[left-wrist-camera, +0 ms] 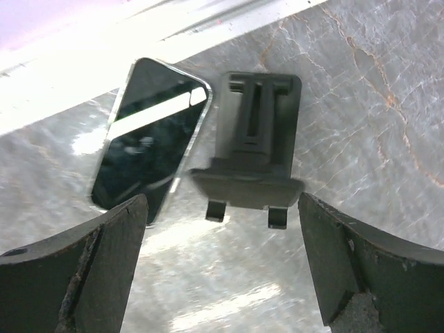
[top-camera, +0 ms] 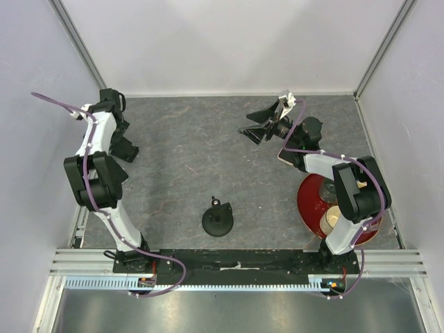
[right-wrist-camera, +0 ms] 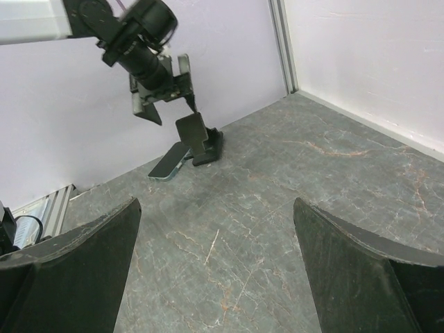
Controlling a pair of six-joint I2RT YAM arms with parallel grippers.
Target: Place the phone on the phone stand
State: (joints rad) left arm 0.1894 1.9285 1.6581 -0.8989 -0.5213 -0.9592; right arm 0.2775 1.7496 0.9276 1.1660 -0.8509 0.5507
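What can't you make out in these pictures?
Top external: the phone cannot be picked out; the left arm is over that area.
Left wrist: the phone's near edge is partly behind a finger of the left end effector.
Top external: what lies on the red plate is partly covered by the right arm.
Top external: the black round object is too small to identify.
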